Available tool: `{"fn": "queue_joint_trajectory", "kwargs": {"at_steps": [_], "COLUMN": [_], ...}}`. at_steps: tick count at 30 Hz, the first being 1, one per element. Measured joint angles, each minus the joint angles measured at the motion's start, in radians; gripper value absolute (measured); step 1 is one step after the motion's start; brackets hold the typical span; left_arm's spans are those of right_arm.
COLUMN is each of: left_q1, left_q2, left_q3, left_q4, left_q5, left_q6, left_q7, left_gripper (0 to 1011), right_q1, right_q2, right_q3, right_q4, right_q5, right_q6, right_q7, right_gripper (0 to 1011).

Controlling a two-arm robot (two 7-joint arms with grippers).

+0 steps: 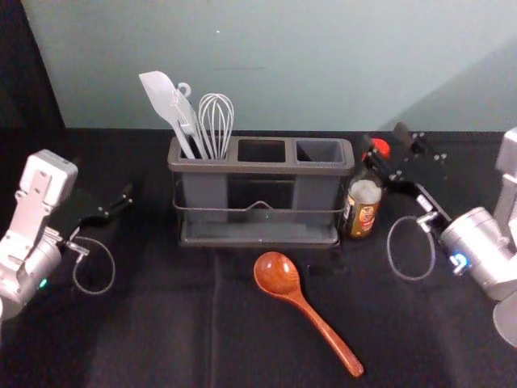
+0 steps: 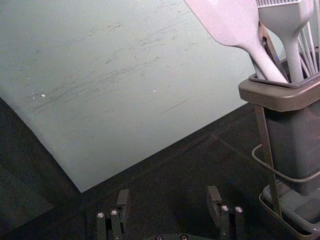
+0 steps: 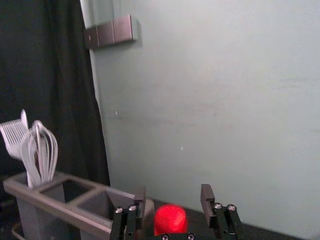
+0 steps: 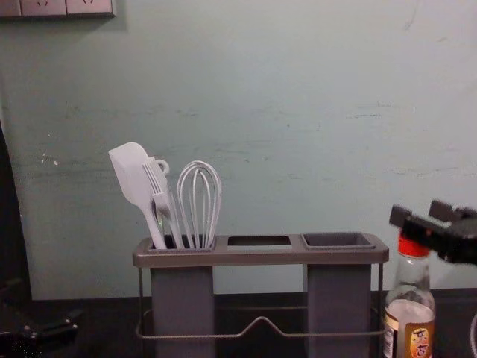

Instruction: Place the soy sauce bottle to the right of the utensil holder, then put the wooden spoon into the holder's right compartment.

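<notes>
- Bottle: clear glass soy sauce bottle with red cap and printed label (image 1: 363, 206) stands upright on the black cloth, just beside the right end of the grey-brown, three-compartment utensil holder (image 1: 262, 167).
- Right gripper (image 3: 173, 199): at cap height; fingers spread, red cap (image 3: 170, 220) between them with a gap on each side in its wrist view.
- Left gripper (image 2: 168, 192): idle, left of the holder, fingers spread.
- Spoon: glossy reddish-brown wooden spoon (image 1: 307, 307) lies in front of the holder, bowl towards it, handle slanting to the robot's right.
- Judgement: bottle placement looks satisfied; step in hand is probably clearing the right gripper from the cap.
- Method: keep the fingers wide and draw straight back along their own line, slowly. No twist, no sideways sweep.
- Risk: a finger catching the cap could tip the bottle or knock it against the holder.
- Check: bottle steady before the wrist turns.
- Next: right gripper to the spoon handle; right compartment (image 1: 319, 150) has room for it.
</notes>
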Motion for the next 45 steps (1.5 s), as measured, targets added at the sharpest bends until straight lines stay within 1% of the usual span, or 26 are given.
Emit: {"fn": "queue_joint_trajectory", "kwargs": {"at_steps": [1, 2, 3, 5, 7, 8, 9, 12, 15, 18, 20, 22, 25, 26, 28, 29, 30, 31, 35, 36, 37, 38, 40, 41, 45], "left_q1": [0.0, 0.0, 0.0, 0.0, 0.0, 0.0, 0.0, 0.0, 0.0, 0.0, 0.0, 0.0, 0.0, 0.0, 0.0, 0.0, 0.0, 0.0, 0.0, 0.0, 0.0, 0.0, 0.0, 0.0, 0.0], "left_q2": [0.0, 0.0, 0.0, 0.0, 0.0, 0.0, 0.0, 0.0, 0.0, 0.0, 0.0, 0.0, 0.0, 0.0, 0.0, 0.0, 0.0, 0.0, 0.0, 0.0, 0.0, 0.0, 0.0, 0.0, 0.0], "left_q3": [0.0, 0.0, 0.0, 0.0, 0.0, 0.0, 0.0, 0.0, 0.0, 0.0, 0.0, 0.0, 0.0, 0.0, 0.0, 0.0, 0.0, 0.0, 0.0, 0.0, 0.0, 0.0, 0.0, 0.0, 0.0], "left_q4": [0.0, 0.0, 0.0, 0.0, 0.0, 0.0, 0.0, 0.0, 0.0, 0.0, 0.0, 0.0, 0.0, 0.0, 0.0, 0.0, 0.0, 0.0, 0.0, 0.0, 0.0, 0.0, 0.0, 0.0, 0.0], "left_q5": [0.0, 0.0, 0.0, 0.0, 0.0, 0.0, 0.0, 0.0, 0.0, 0.0, 0.0, 0.0, 0.0, 0.0, 0.0, 0.0, 0.0, 0.0, 0.0, 0.0, 0.0, 0.0, 0.0, 0.0, 0.0], "left_q6": [0.0, 0.0, 0.0, 0.0, 0.0, 0.0, 0.0, 0.0, 0.0, 0.0, 0.0, 0.0, 0.0, 0.0, 0.0, 0.0, 0.0, 0.0, 0.0, 0.0, 0.0, 0.0, 0.0, 0.0, 0.0], "left_q7": [0.0, 0.0, 0.0, 0.0, 0.0, 0.0, 0.0, 0.0, 0.0, 0.0, 0.0, 0.0, 0.0, 0.0, 0.0, 0.0, 0.0, 0.0, 0.0, 0.0, 0.0, 0.0, 0.0, 0.0, 0.0], "left_gripper": [1000, 1000, 1000, 1000, 1000, 1000, 1000, 1000, 1000, 1000, 1000, 1000, 1000, 1000, 1000, 1000, 1000, 1000, 1000, 1000, 1000, 1000, 1000, 1000, 1000], "right_q1": [-0.005, -0.005, -0.01, -0.018, -0.024, -0.03, -0.034, -0.051, -0.091, -0.123, -0.156, -0.186, -0.213, -0.229, -0.24, -0.248, -0.25, -0.254, -0.256, -0.256, -0.256, -0.255, -0.253, -0.25, -0.244], "right_q2": [0.002, 0.002, 0.006, 0.013, 0.018, 0.022, 0.024, 0.034, 0.055, 0.065, 0.071, 0.072, 0.067, 0.061, 0.055, 0.048, 0.046, 0.037, 0.017, 0.006, 0.002, -0.008, -0.016, -0.022, -0.03], "right_q3": [0.006, 0.006, 0.011, 0.016, 0.019, 0.021, 0.022, 0.023, 0.015, 0.005, -0.005, -0.017, -0.029, -0.038, -0.05, -0.063, -0.068, -0.08, -0.105, -0.115, -0.118, -0.129, -0.138, -0.149, -0.17], "right_q4": [-0.014, -0.014, -0.034, -0.061, -0.078, -0.095, -0.103, -0.138, -0.205, -0.243, -0.275, -0.297, -0.315, -0.322, -0.325, -0.325, -0.325, -0.323, -0.311, -0.306, -0.304, -0.299, -0.295, -0.291, -0.284], "right_q5": [0.008, 0.008, 0.014, 0.017, 0.019, 0.019, 0.019, 0.014, -0.009, -0.024, -0.039, -0.057, -0.079, -0.095, -0.111, -0.127, -0.133, -0.15, -0.179, -0.191, -0.196, -0.21, -0.221, -0.232, -0.252], "right_q6": [0.0, 0.0, 0.0, 0.001, 0.004, 0.009, 0.011, 0.031, 0.063, 0.08, 0.092, 0.099, 0.106, 0.114, 0.122, 0.132, 0.137, 0.154, 0.195, 0.218, 0.228, 0.259, 0.284, 0.314, 0.354], "right_q7": [0.001, 0.001, 0.002, 0.002, 0.001, 0.001, 0.0, -0.014, -0.028, -0.033, -0.044, -0.057, -0.076, -0.089, -0.099, -0.106, -0.109, -0.119, -0.139, -0.15, -0.155, -0.164, -0.17, -0.17, -0.167], "right_gripper": [733, 743, 743, 844, 876, 924, 924, 1003, 1000, 1000, 1000, 1000, 1000, 1000, 1000, 1000, 1000, 1000, 1002, 1000, 1000, 1000, 1000, 1000, 1000]}}
